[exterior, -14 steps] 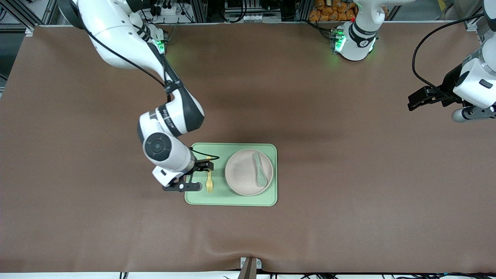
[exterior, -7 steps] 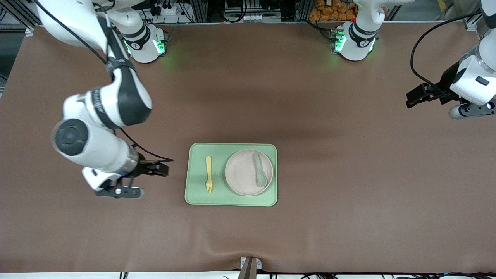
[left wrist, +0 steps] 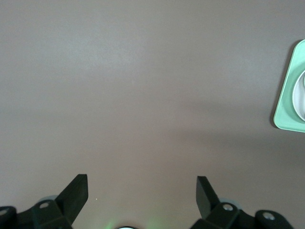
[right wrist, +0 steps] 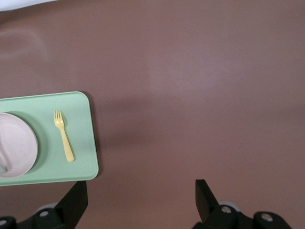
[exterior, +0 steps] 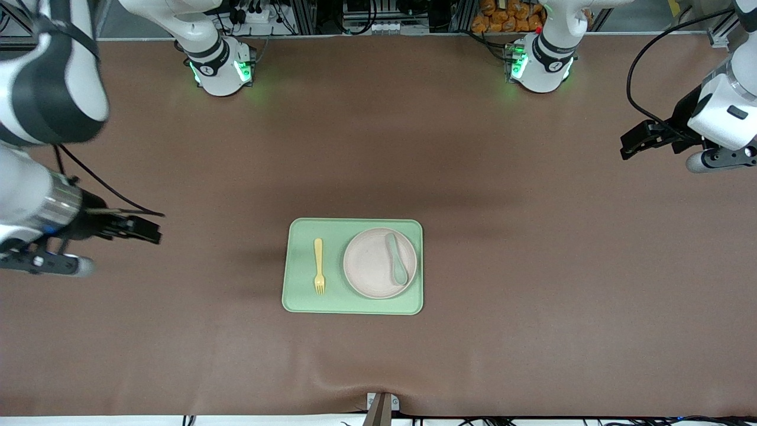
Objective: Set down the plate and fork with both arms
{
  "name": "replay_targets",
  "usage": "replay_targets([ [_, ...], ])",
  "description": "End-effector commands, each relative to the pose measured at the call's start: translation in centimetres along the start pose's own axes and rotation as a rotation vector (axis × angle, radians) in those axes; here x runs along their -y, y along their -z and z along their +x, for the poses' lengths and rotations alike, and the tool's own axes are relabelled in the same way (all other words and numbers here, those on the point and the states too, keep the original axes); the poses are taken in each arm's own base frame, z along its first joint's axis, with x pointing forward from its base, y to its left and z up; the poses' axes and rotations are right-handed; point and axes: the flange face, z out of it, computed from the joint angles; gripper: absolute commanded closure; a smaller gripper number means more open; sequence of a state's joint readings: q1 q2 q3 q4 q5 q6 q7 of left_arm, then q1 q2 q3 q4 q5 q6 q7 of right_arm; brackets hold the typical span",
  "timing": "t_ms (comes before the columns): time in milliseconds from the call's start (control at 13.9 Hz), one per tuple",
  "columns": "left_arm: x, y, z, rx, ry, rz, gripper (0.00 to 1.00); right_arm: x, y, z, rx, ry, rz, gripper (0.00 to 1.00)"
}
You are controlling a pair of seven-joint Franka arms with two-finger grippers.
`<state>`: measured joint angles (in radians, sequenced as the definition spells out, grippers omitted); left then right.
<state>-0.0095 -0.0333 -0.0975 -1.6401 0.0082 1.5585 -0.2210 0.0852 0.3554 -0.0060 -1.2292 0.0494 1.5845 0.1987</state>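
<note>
This looks like a robot lab, not a home or a kitchen. Two white robot arms (exterior: pixel 544 47) are bolted to a big table (exterior: pixel 532 266) with a plain brown cover, and green lights glow on their bases at about 11 and 1 o'clock. Black cables (exterior: pixel 641 71) hang from the arms. Along the 12 o'clock edge stand metal frame bars (exterior: pixel 307 15), plugs and more wires. A small metal clamp (exterior: pixel 381 408) sits at the 6 o'clock edge. In the middle lies only a green tray (exterior: pixel 355 305) with toy-like plastic dishes, like a test set-up
</note>
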Motion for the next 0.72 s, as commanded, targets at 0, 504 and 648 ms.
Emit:
replay_targets([
  [0,0.1,0.2,-0.9,-0.016,-0.003,-0.007,0.00,-0.8,3.8,-2.5,-0.025,0.009,0.010,0.00],
  [504,0.0,-0.1,-1.0,-0.017,-0.005,-0.006,0.00,-3.2,7.8,-9.4,-0.046,0.029,0.002,0.00],
  [648,-0.1,-0.2,-1.0,-0.020,-0.006,-0.007,0.00,-3.1,7.7,-9.5,-0.042,0.033,-0.011,0.00],
])
